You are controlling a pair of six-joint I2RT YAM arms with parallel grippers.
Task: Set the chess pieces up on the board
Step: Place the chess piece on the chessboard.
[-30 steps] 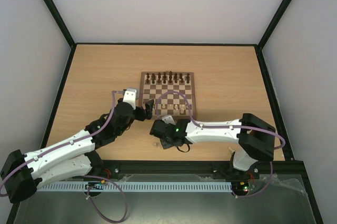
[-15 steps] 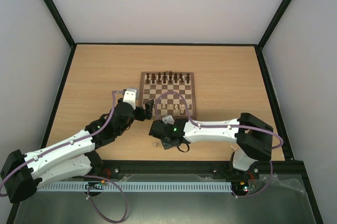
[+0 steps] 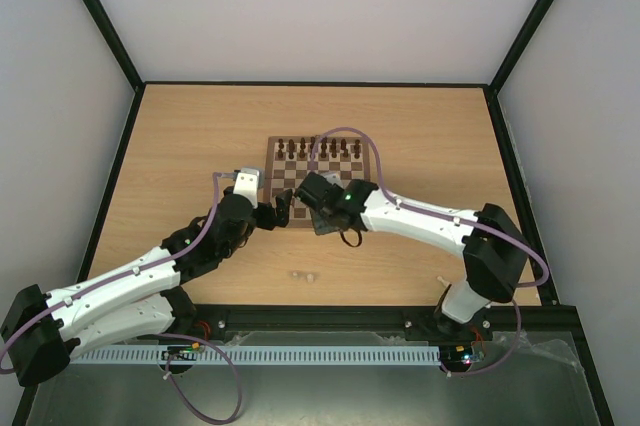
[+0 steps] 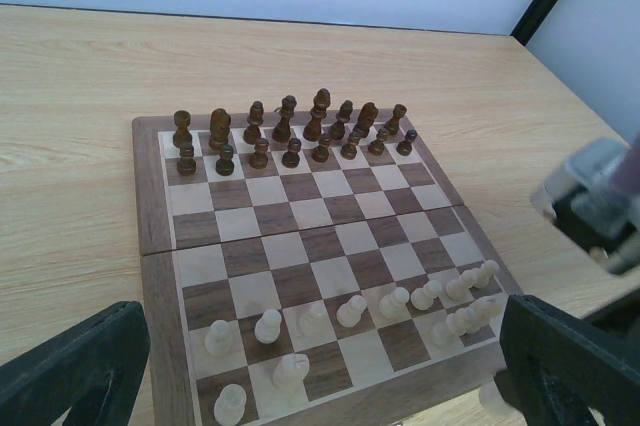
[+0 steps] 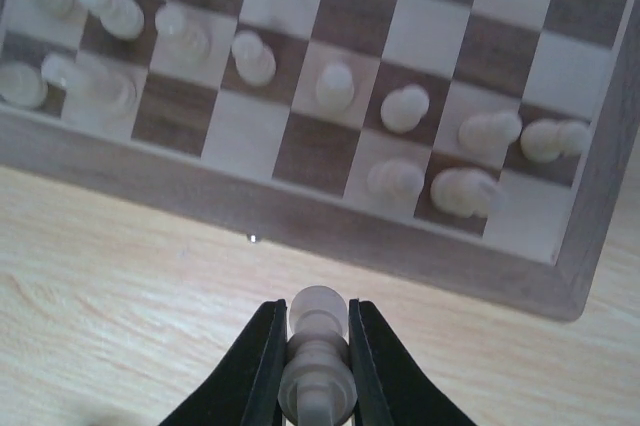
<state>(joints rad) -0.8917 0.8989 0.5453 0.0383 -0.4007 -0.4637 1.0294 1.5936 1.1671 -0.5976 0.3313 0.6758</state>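
Observation:
The board [image 3: 318,168] lies mid-table, with dark pieces [image 4: 290,131] filling its two far rows. Several pale chess pieces [image 4: 351,310] stand on its near rows, also seen in the right wrist view [image 5: 335,86]. My right gripper [image 5: 317,311] is shut on one pale piece [image 5: 318,351], held above the bare table just short of the board's near border [image 5: 300,211]. In the top view it [image 3: 320,218] hovers at the board's near edge. My left gripper [image 4: 322,321] is wide open with nothing in it, at the board's near left corner [image 3: 283,208].
Two pale pieces [image 3: 305,274] lie loose on the table near its front edge, and another [image 3: 438,277] sits by the right arm's base. The right arm [image 4: 600,206] shows at the right edge of the left wrist view. Black rails frame the tabletop.
My right gripper closed on a pale piece near the table's front edge, then carried it up and back to the board's near edge. The left arm has stayed put.

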